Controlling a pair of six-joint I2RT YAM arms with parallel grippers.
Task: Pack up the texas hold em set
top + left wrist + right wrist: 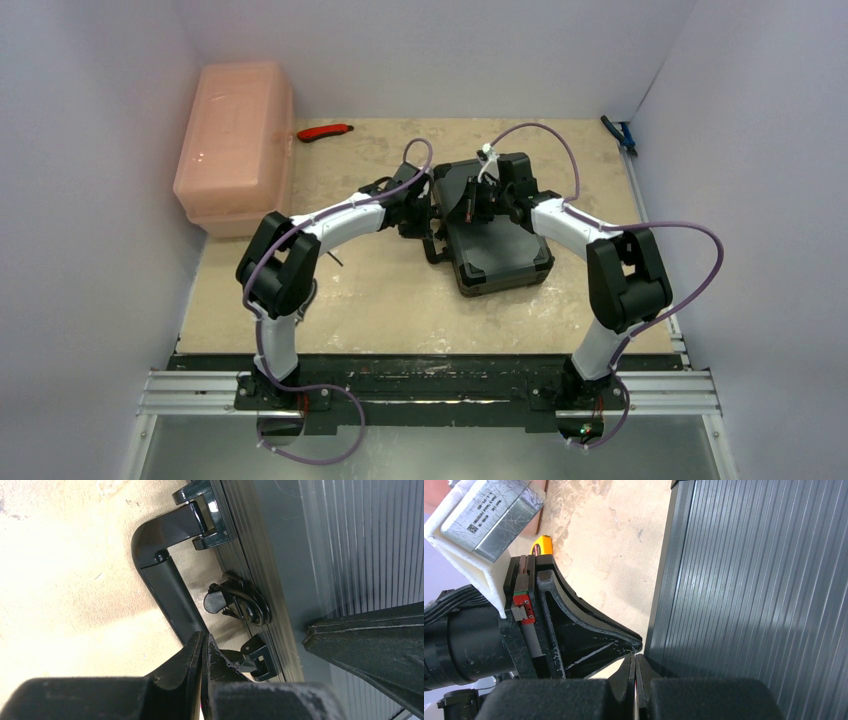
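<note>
Nearest the bases, both arms curl inward over the table [380, 300] and meet around its middle. The left gripper [202, 642] has its fingers pressed together, holding nothing. Its tips sit right against the lower end of the handle [167, 587], though actual contact is hard to call. That handle runs along the 9 o'clock side of the black briefcase [500, 250], with a latch [242, 604] just beside it on the case edge. The case lies flat with its lid down, a touch toward 3 o'clock of the table's centre. The right gripper [635, 662] is also pinched tight on nothing, its tips at the 9 o'clock rim of the ribbed lid, very near the left one's fingertip. Further back, a red-handled tool [325, 131] lies at 11 o'clock, the pink bin [235, 135] fills the 10 o'clock corner, and a dark-handled tool [620, 135] rests at 2 o'clock.
</note>
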